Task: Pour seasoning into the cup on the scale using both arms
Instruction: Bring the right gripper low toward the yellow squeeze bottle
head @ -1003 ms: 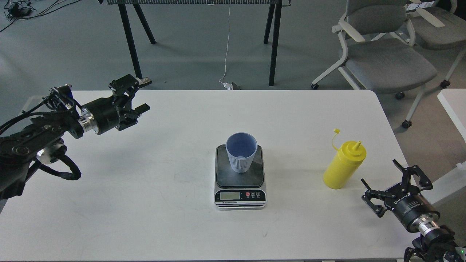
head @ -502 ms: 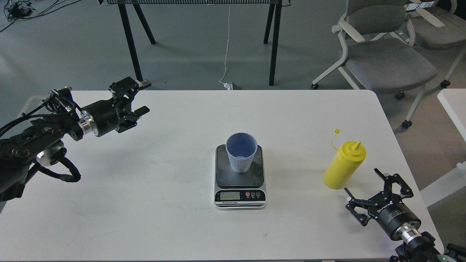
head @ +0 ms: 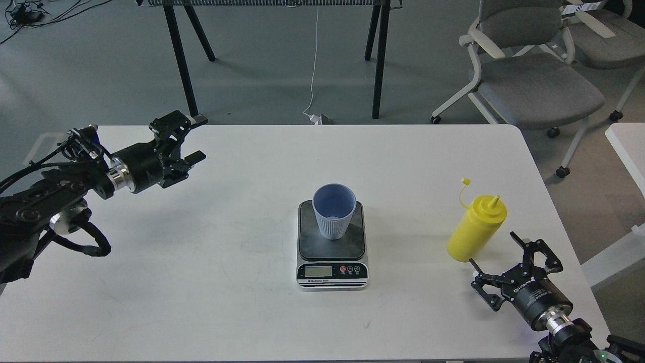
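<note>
Right claw spread apart, just beside the seasoning, empty. Left claw apart too, well left of it.

Bare table lies between the cup and bottle; nothing crowds either

Looks like an office-type robotics lab / test room. Landmark: long white rounded-corner laminate table. Beyond its far edge, bare grey-blue floor w/ black angled metal legs of another bench and a thin white cable hanging to the floor. Beyond its far right corner, grey fabric office chairs on white wheeled frames. Past its far left corner, tangle of black cables on the floor. Right of it, corner of a second white table.
</note>
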Motion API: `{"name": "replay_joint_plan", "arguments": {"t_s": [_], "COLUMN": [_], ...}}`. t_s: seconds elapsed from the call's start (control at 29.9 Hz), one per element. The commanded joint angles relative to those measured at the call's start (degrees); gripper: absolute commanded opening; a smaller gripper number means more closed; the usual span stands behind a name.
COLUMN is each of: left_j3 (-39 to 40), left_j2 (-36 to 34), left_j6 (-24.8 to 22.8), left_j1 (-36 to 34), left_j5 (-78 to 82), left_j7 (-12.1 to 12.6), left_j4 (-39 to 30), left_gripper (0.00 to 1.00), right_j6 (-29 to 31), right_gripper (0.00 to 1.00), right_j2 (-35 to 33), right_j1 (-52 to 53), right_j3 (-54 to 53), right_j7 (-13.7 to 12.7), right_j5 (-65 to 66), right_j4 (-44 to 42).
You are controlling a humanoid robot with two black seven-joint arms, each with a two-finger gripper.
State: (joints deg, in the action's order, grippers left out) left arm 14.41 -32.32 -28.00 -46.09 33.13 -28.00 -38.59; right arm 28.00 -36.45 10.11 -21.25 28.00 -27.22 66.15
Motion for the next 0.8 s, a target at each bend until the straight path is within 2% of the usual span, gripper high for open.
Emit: {"name": "replay_joint_plan", "arguments": {"t_s": [0.0,0.77], "left_j3": [0.0,0.0], "left_j2": [-0.02,-0.02], "left_j6": [0.0,0.0], "left_j1": [0.03,0.21], "left_j5": [0.0,0.0], "left_j7": [0.0,0.0], "left_j4": [-0.08,0.0], "left_gripper": [1.0,1.0], "right_j6": [0.0,0.0], "right_gripper": [0.99,0.99], "right_j2": [0.68,3.84], "right_j1": [0.35,2.72], "right_j3": [-0.02,0.07], "right_j7": [0.0,0.0], "right_j5": [-0.02,0.07], "right_j4": [-0.67,-1.46]}}
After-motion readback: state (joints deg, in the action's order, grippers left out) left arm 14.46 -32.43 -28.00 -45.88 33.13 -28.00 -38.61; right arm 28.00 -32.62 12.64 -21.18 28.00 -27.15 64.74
